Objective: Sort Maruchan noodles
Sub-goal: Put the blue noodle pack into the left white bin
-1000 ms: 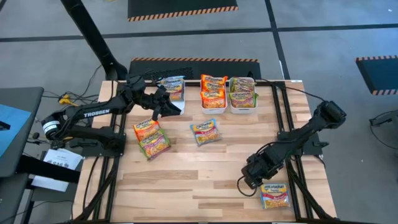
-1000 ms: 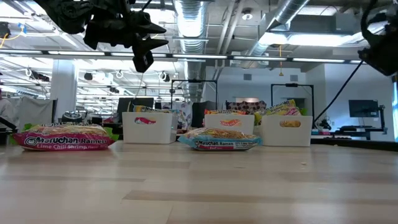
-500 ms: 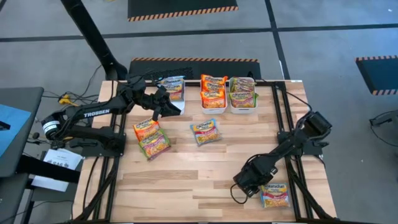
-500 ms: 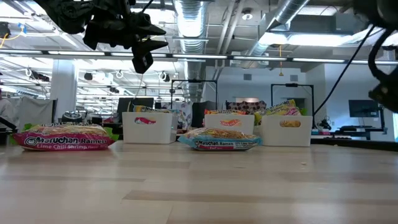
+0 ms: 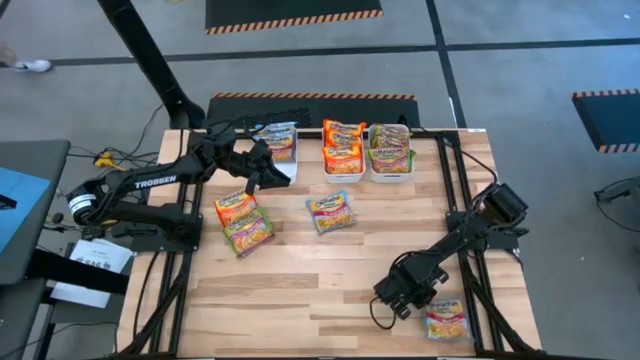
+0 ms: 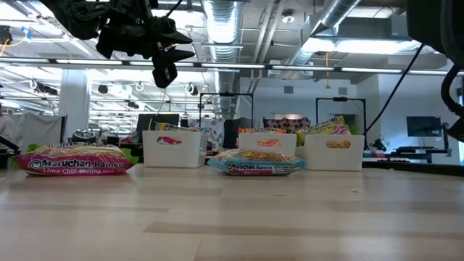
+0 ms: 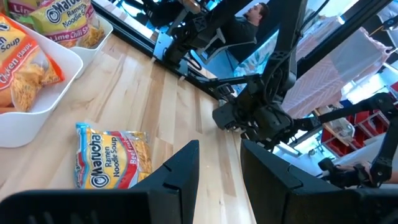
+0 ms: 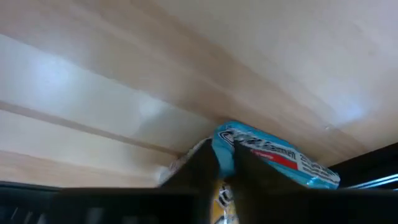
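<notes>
**Right pincer clamps a packet at the near corner of the table**

We see the right pincer (image 5: 412, 297) low on the pale wooden plank table (image 5: 300, 290), at its near right corner, and our wrist view shows the two dark fingers (image 8: 198, 165) nipped tight on the edge of a flat blue-edged plastic noodle packet (image 5: 444, 322) — a narrow pinch, packet between them, its other end lying on the wood.

Over on the far left, the left pincer (image 5: 266, 172) hangs above the table beside the left white rectangular plastic bin (image 5: 288, 166), fingers (image 7: 180, 171) partly apart with nothing between them.

Three white bins stand in a row along the far edge: the left one carries a blue-edged packet, the middle bin (image 5: 342, 176) orange packets (image 5: 342, 143), the right bin (image 5: 391, 176) green-edged ones (image 5: 389, 147).

Loose on the wood we count three more: an orange packet (image 5: 234, 207) just touching a green-and-pink lime chili shrimp packet (image 5: 249, 232) on the left, and a blue-and-red packet (image 5: 331, 212) near the middle, in front of the bins.
</notes>
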Robot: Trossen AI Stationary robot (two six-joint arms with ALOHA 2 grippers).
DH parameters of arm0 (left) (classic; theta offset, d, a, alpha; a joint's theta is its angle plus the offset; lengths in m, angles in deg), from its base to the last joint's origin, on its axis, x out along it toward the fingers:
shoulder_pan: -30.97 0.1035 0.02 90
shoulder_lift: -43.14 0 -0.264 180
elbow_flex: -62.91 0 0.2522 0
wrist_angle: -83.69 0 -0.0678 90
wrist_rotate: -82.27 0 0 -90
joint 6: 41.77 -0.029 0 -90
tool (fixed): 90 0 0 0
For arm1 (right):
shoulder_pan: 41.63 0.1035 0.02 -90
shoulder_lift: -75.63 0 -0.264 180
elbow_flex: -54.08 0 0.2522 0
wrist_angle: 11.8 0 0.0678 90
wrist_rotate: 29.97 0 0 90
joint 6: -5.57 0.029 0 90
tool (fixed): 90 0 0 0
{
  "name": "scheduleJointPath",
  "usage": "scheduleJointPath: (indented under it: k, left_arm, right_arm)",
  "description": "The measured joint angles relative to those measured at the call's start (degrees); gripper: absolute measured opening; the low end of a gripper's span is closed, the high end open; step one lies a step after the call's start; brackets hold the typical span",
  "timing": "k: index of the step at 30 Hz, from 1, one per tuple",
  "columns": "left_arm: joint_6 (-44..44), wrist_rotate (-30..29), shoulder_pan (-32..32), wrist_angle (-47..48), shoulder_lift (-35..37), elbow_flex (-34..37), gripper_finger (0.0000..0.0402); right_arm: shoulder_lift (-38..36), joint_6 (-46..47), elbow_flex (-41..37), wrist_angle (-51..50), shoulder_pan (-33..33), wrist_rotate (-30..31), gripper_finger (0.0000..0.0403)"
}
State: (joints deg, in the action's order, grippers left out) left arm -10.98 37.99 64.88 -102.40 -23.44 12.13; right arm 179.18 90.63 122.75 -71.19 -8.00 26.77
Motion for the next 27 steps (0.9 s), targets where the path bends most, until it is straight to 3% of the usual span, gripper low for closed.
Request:
scheduleJointPath:
  k: [2, 7, 17, 27]
  left_arm:
    - [-0.20, 0.01, 0.00, 0.00, 0.00, 0.00, 0.0104]
    - [-0.14, 0.01, 0.00, 0.04, 0.00, 0.00, 0.0104]
    - [-0.57, -0.01, 0.00, 4.27, 0.00, 0.00, 0.0109]
    - [0.07, -1.22, -0.97, 5.51, 0.00, 0.00, 0.0171]
  right_arm:
    - [0.00, 0.01, 0.18, -0.04, 0.00, -0.54, 0.0015]
    - [0.00, 0.59, 3.40, -1.82, -0.41, 0.28, 0.0014]
    - [-0.04, -0.04, 15.74, -9.04, -5.53, 12.68, 0.0006]
    - [-0.07, -7.48, 23.29, -10.37, -12.42, 20.89, 0.0005]
